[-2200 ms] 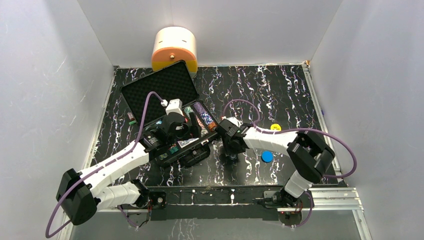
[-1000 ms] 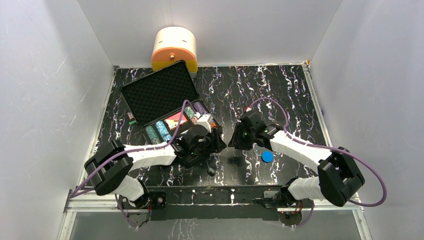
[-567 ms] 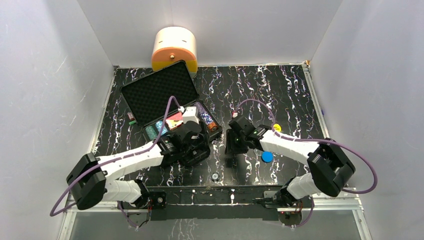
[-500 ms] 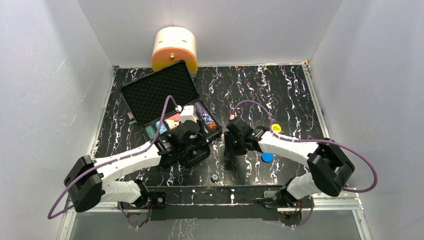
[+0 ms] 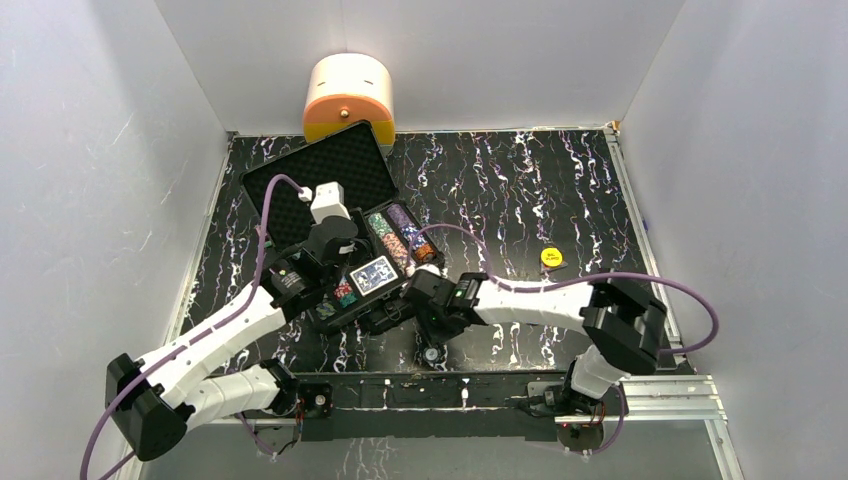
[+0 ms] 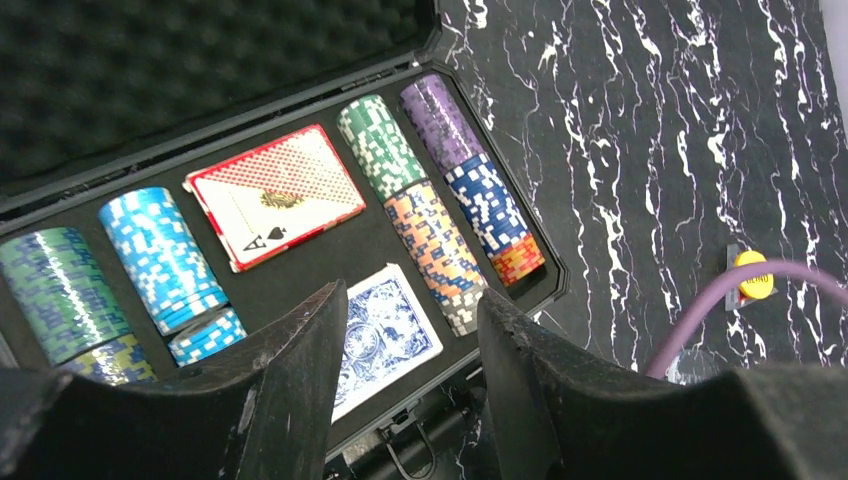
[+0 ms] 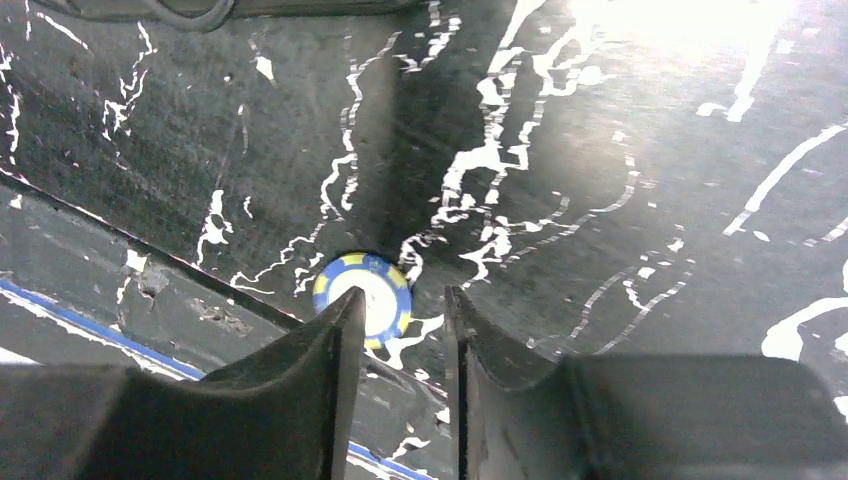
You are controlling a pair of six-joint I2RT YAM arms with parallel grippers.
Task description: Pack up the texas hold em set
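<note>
Black marbled worktop (image 5: 520, 190), white walls, cream-and-orange container (image 5: 348, 95) at the back. Step in hand, as I read it: the right gripper (image 7: 403, 300) is going for the loose chip (image 7: 362, 298). It's blue-yellow with a white centre, lying flat just beside the worktop's near edge, apart from the case (image 5: 372, 314). The right fingers (image 7: 310, 390) stand narrowly apart and empty, with the chip showing in the gap just past the tips.

The chip is flat, so come straight down, centre it, and get both tips onto the surface at opposite rims before you close. A skewed pinch could flick it over the edge strip.

The left gripper (image 6: 412, 295) hovers over the tray, fingers moderately apart, holding nothing; keep it clear.

The case lies open, long axis diagonal in the top view, near-left to far-right. Its foam lid (image 5: 320, 180) is laid back toward the far left, latch side facing the arm bases. The chip rows (image 6: 440, 250) run across that axis. The red deck (image 6: 275, 195) and blue deck (image 6: 385, 335) are inside. The yellow disc (image 5: 551, 256) is out on the right.
</note>
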